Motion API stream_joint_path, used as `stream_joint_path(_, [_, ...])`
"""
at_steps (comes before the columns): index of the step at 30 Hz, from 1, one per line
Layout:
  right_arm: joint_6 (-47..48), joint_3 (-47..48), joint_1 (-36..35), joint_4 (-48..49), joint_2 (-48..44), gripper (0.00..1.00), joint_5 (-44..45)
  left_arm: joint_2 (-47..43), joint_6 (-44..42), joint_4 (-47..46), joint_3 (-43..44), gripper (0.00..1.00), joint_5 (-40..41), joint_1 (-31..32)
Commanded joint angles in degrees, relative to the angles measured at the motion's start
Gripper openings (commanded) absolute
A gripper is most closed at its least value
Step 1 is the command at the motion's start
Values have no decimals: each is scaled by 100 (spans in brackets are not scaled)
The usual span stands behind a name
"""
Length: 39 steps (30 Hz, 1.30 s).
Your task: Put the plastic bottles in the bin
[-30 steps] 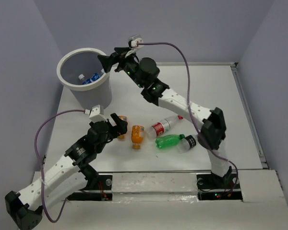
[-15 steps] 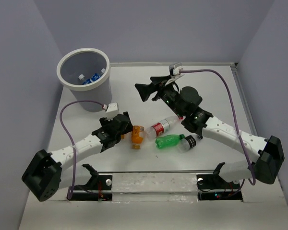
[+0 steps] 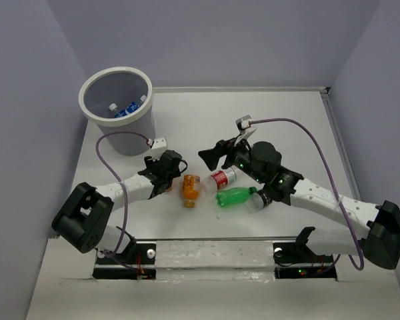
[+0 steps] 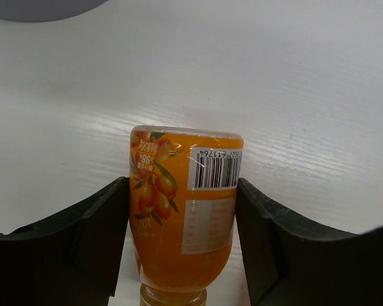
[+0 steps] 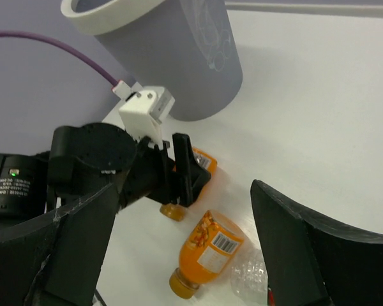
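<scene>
An orange bottle (image 4: pixel 182 210) lies on the white table (image 3: pixel 287 127), and my left gripper (image 3: pixel 171 175) is shut on it, both pads pressing its sides. Just to its right lies a second orange bottle (image 3: pixel 190 189). Beyond that are a clear bottle with a red label (image 3: pixel 223 178), a green bottle (image 3: pixel 235 197) and a dark-labelled bottle (image 3: pixel 263 199). My right gripper (image 3: pixel 211 155) hangs open above the red-labelled bottle, holding nothing. The bin (image 3: pixel 101 90) stands at the back left with two blue-labelled bottles (image 3: pixel 127 109) inside.
The left arm's purple cable (image 3: pixel 117 137) loops close to the bin's wall. In the right wrist view the left gripper (image 5: pixel 185 172) sits just below the bin (image 5: pixel 172 57). A raised rail (image 3: pixel 350 167) borders the table's right edge.
My left gripper dropped to the table and its fingers came together on the orange bottle. The right arm swung away from the bin and came down over the lying bottles.
</scene>
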State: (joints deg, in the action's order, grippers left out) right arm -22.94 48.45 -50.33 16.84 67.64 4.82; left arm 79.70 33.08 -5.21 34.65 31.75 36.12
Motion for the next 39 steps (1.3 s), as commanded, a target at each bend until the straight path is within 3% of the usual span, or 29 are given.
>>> stream_joint_path(1, [-27, -151, -21, -14, -171, 89, -52, 151, -249, -446, 191, 65, 192, -167])
stream_joint_path(6, [114, -195, -21, -391, -330, 88, -16, -480, -372, -86, 550, 44, -116, -158])
stream_joint_path(10, [62, -257, -21, -831, -304, 87, 97, -1840, -504, 126, 1235, 43, -379, -26])
stream_joint_path(15, [0, -283, -74, -867, -119, 87, 133, -2670, -829, 56, 2044, 44, -494, -17])
stream_joint_path(20, [-18, -186, -232, -761, 21, 87, 10, -2329, -1856, -322, 3212, 48, 630, -201])
stream_joint_path(26, [9, -81, -417, -857, 223, 85, -43, -826, -2314, -49, 4725, 49, 252, -1800])
stream_joint_path(29, [44, 182, -732, -1252, 609, 85, 282, -254, -2412, -67, 5068, 54, 367, -2231])
stream_joint_path(31, [-8, 392, -986, -1481, 829, 86, 616, -52, -2403, -225, 5017, 91, 445, -2398])
stream_joint_path(32, [-52, 463, -1049, -1621, 1056, 87, 799, -8, -2351, -295, 5016, 99, 446, -2529])
stream_joint_path(36, [-368, 701, -1234, -1666, 1629, 89, 1135, -24, -2219, -173, 5095, 99, 44, -2654])
stream_joint_path(39, [-466, 885, -1286, -1666, 2050, 90, 1354, -550, -1999, -269, 4824, 99, -483, -2654])
